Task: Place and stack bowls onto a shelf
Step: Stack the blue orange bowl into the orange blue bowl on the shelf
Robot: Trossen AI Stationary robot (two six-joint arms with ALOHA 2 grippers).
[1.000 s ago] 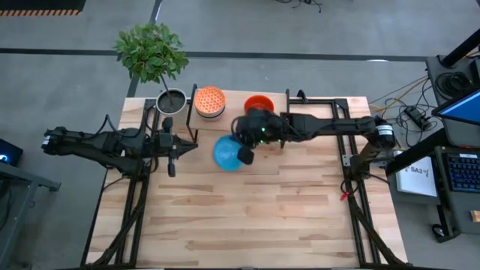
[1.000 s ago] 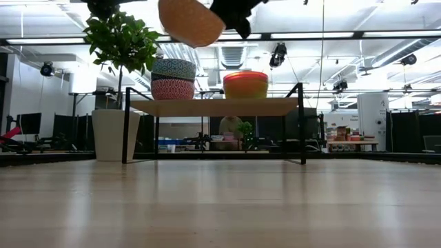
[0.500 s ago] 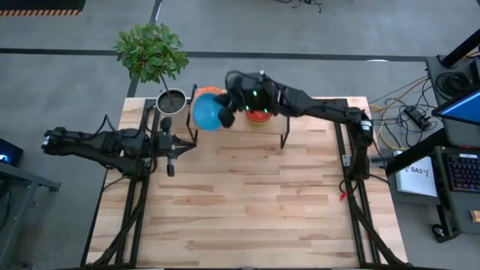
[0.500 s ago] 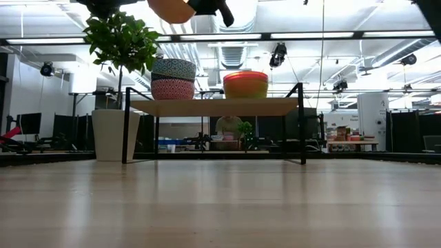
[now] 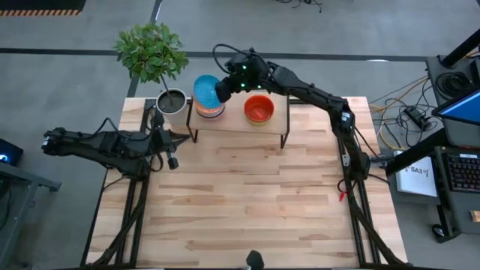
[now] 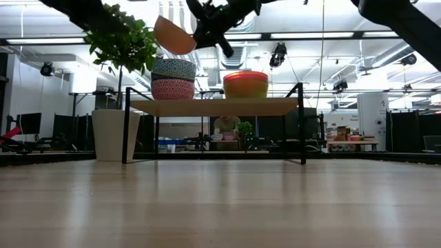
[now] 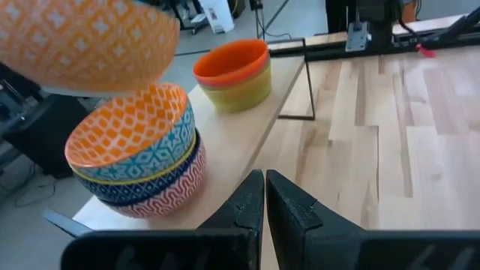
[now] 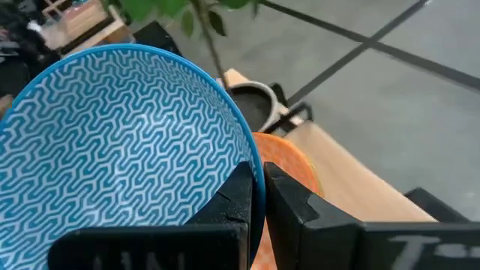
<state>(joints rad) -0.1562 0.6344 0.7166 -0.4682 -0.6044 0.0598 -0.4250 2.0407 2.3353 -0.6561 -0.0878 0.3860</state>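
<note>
My right gripper (image 8: 262,196) is shut on a bowl (image 5: 206,94), blue-patterned inside and orange-patterned outside, held in the air above the stack of patterned bowls (image 7: 131,150) at the shelf's (image 5: 277,124) left end. From table height, the bowl (image 6: 173,34) hangs tilted just over that stack (image 6: 173,79). A second stack, topped by a red-orange bowl (image 5: 259,109), rests on the shelf's right half. My left gripper (image 5: 171,159) waits shut over the table's left side, in front of the shelf. My right gripper pinches the bowl's rim (image 8: 257,166) with one finger inside the bowl (image 8: 238,196) and one outside (image 8: 292,202). It reaches in from the table's right side. The bowl is lifted clear and tilted, with its opening facing up and toward the table's right.
A grey plant pot (image 5: 171,100) with a leafy plant (image 5: 151,51) stands just left of the shelf, close to the patterned stack. The shelf's right end is bare board (image 7: 247,120). The wooden tabletop (image 5: 255,202) stretches in front of the shelf.
My right gripper has carried the bowl from above the table in front of the shelf toward the far edge and the left, ending over the patterned stack. In the low view the bowl first rose, then came down closer to the stack. The gripper stayed shut on it.
</note>
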